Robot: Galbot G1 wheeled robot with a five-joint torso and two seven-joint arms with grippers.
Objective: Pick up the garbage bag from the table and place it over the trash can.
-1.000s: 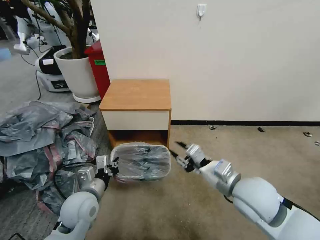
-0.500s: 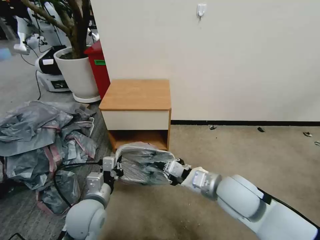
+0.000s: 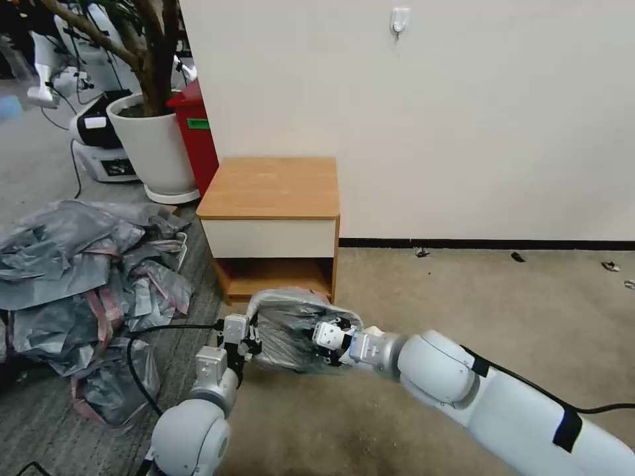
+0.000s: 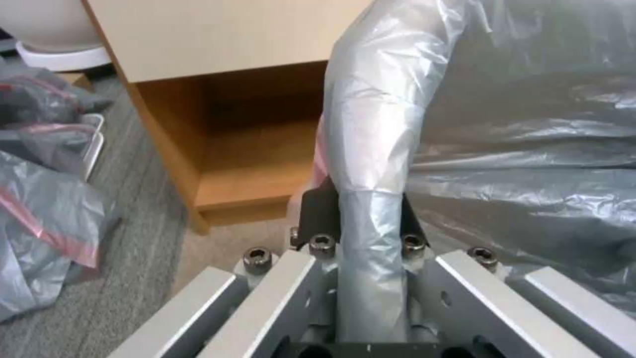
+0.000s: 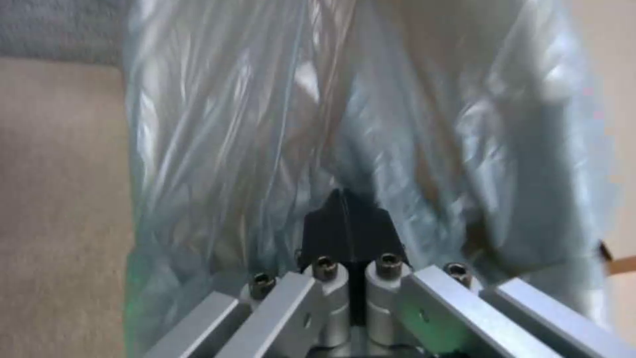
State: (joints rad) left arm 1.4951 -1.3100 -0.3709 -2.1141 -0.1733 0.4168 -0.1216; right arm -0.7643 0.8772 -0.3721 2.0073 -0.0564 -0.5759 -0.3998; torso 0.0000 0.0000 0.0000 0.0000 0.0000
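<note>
The garbage bag (image 3: 291, 324) sits on the floor just in front of the table (image 3: 271, 188), wrapped over the trash can, which is hidden under the film; the left gripper (image 4: 361, 219) clamps the covered rim, and the right gripper (image 5: 348, 223) is closed with its tip against the plastic, whether pinching it I cannot tell. I think a pull could tear the thin film or tip the bin.

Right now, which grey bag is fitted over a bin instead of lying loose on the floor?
The garbage bag before the table, between both grippers; the heap of bags lies loose.
</note>
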